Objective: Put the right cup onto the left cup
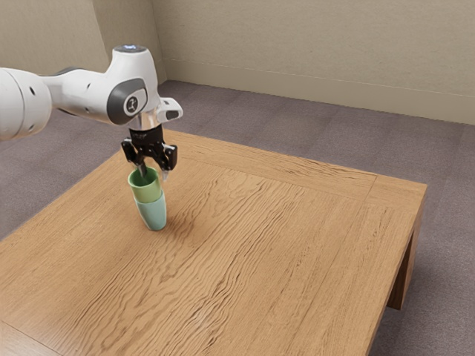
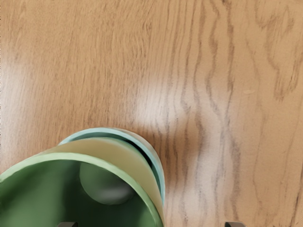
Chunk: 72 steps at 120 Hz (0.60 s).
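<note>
The gripper (image 1: 154, 175) is open at the mouth of the green cup (image 1: 148, 193), one finger reaching inside and the other outside its wall, with a gap around the rim. This green cup sits in the top of the teal cup (image 1: 153, 214), which stands on the table with a slight apparent lean. From the wrist, the gripper (image 2: 151, 224) has its fingertips wide apart across the wall of the green cup (image 2: 113, 156). The rim of the teal cup (image 2: 104, 131) curves around the green one. The green cup's lower part is hidden inside the teal one.
Both cups are on the wooden table (image 1: 252, 245), toward the exterior view's left. The table's far edge runs behind the gripper, with carpeted floor (image 1: 297, 137) and a beige wall (image 1: 312, 52) beyond.
</note>
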Available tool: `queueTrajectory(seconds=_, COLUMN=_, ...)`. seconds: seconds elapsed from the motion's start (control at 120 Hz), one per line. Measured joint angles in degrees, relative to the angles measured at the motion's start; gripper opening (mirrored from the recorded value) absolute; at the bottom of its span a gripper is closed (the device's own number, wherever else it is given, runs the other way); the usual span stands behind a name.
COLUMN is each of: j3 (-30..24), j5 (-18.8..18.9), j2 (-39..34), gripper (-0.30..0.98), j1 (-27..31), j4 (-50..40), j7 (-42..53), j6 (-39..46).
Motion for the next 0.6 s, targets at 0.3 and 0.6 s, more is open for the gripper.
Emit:
queueTrajectory(seconds=0.3, j3=-0.18, j5=-0.41, j2=-5.92, gripper=0.62, j1=-0.15, j4=0.15, j7=1.75, j6=-2.83)
queueTrajectory(seconds=0.6, j3=-2.58, j5=-0.90, j2=-15.40, gripper=0.67, j1=-0.24, j4=5.11, j7=4.01, j6=-16.91)
